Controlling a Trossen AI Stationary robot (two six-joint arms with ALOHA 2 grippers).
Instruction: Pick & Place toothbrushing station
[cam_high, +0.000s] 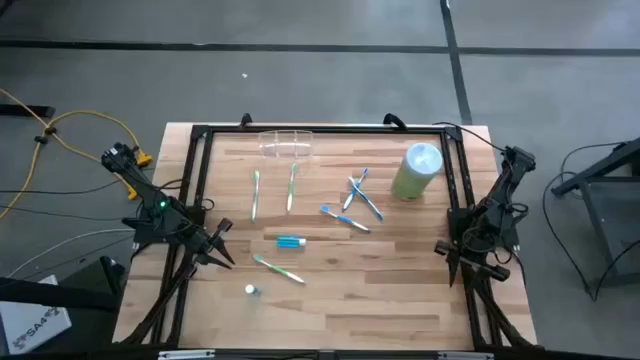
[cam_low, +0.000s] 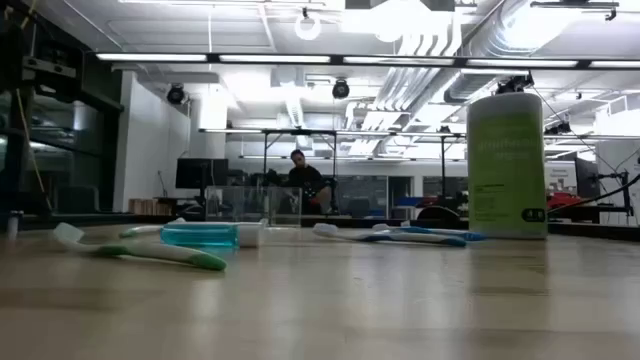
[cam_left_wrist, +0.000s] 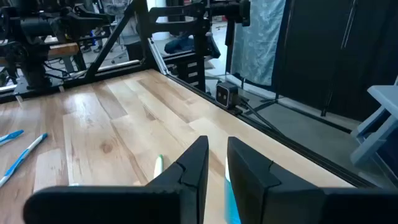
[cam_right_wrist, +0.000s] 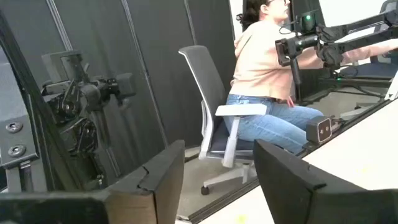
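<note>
The task looks barely begun. The small clear, see-through plastic toothbrushing station (cam_high: 287, 144) sits near the far edge of the light wooden table (cam_high: 400, 290), toward the middle, and in the low view it shows as a faint transparent box (cam_low: 240, 205) standing alone, touched by nothing. Neither arm is close to it.

The left gripper (cam_high: 222, 243) hangs over the left side of the table, near its front; in the left wrist view its two dark fingers (cam_left_wrist: 193, 171) stand close together with only a narrow gap, and nothing is clamped between them. The right gripper (cam_high: 456, 262) waits at the right edge of the table; its fingers (cam_right_wrist: 158, 180) are partly open and empty.

Several toothbrushes lie loose on the table: two green-and-white ones (cam_high: 256, 193) just in front of the station, a cluster of blue-and-white ones (cam_high: 358, 196) to the right of centre, and one more green-and-white brush (cam_high: 279, 268) near the left gripper. A small blue tube (cam_high: 290, 241) lies between them, and a small white cap-like piece (cam_high: 251, 290) rests toward the front. A light green cylindrical canister with a pale lid (cam_high: 417, 170) stands at the right rear.

My judgement is that everything is left to do: the station has to be reached, gripped, lifted and set down. Where it should go the pictures do not tell.
</note>
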